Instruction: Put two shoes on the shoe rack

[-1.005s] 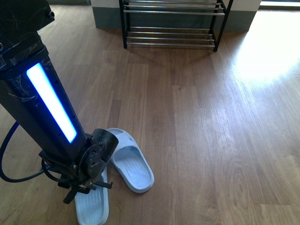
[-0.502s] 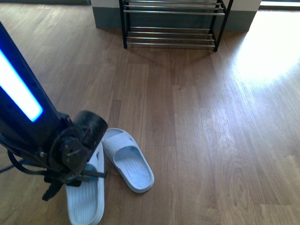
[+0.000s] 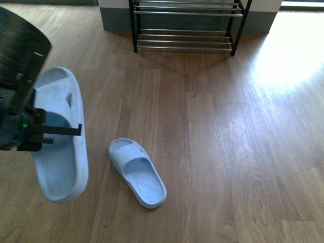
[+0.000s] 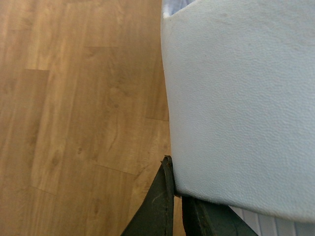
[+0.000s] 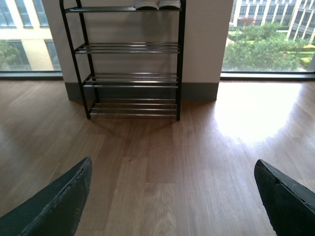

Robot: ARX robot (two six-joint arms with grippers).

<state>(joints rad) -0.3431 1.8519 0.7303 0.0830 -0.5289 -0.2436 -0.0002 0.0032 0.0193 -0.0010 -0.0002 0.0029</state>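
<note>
My left gripper (image 3: 45,132) is shut on a pale blue slide (image 3: 59,152) and holds it in the air at the left of the front view. In the left wrist view the slide's strap (image 4: 241,98) fills the right half of the frame, pinched between the dark fingers (image 4: 160,206). The second pale blue slide (image 3: 137,172) lies on the wood floor, toe away from me. The shoe rack (image 3: 185,30) stands at the back wall. In the right wrist view the rack (image 5: 130,64) shows all tiers, with white soles of shoes (image 5: 157,4) on the top tier. My right gripper (image 5: 172,196) is open and empty.
Wood floor (image 3: 228,142) lies between the slide and the rack. A bright sun patch (image 3: 288,55) lies at the right. Windows (image 5: 270,34) flank the wall behind the rack.
My left gripper has lifted the slide off the floor. The other slide has not moved.
</note>
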